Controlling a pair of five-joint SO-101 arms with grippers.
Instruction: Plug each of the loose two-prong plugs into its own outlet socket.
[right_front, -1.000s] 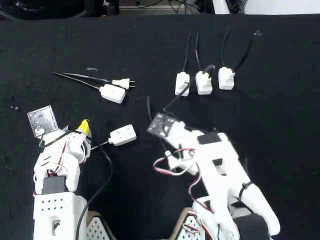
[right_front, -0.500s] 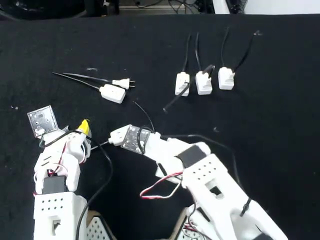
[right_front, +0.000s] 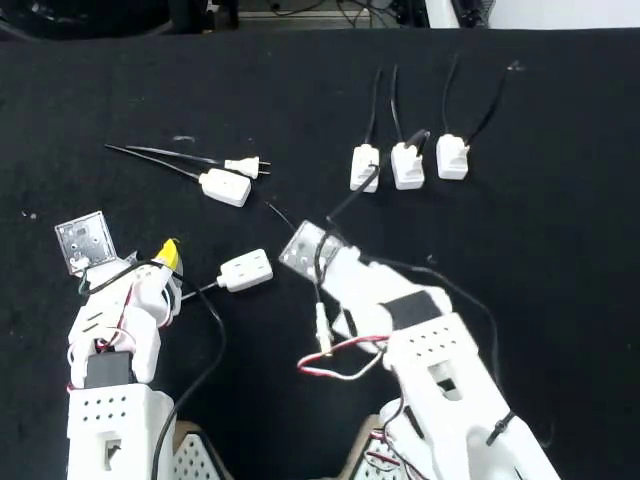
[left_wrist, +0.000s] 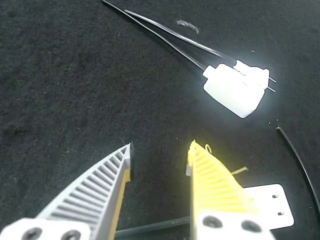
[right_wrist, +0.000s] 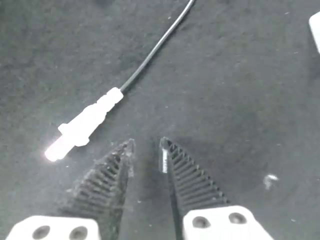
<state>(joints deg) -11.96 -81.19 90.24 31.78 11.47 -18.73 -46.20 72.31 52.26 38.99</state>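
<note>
A loose white plug (right_front: 322, 325) on a black cord lies on the black cloth beside the right arm; in the right wrist view this plug (right_wrist: 85, 127) sits just off my right gripper (right_wrist: 146, 142), which is open by a narrow gap and holds nothing. A white outlet socket (right_front: 246, 270) lies between the arms. My left gripper (left_wrist: 160, 146) is open above bare cloth, its yellow finger (right_front: 168, 250) close to that socket (left_wrist: 267, 200). Farther back lie another socket (right_front: 225, 187) and a small plug (right_front: 243, 166) touching it.
Three white sockets (right_front: 408, 165) with black cords stand in a row at the back right. The near socket's black cord (right_front: 215, 340) runs left under the left gripper. Open cloth lies at far right and far left.
The right arm swung left to the near socket, then back to the right. The plug now lies on the cloth beside its gripper. The left arm has stayed still.
</note>
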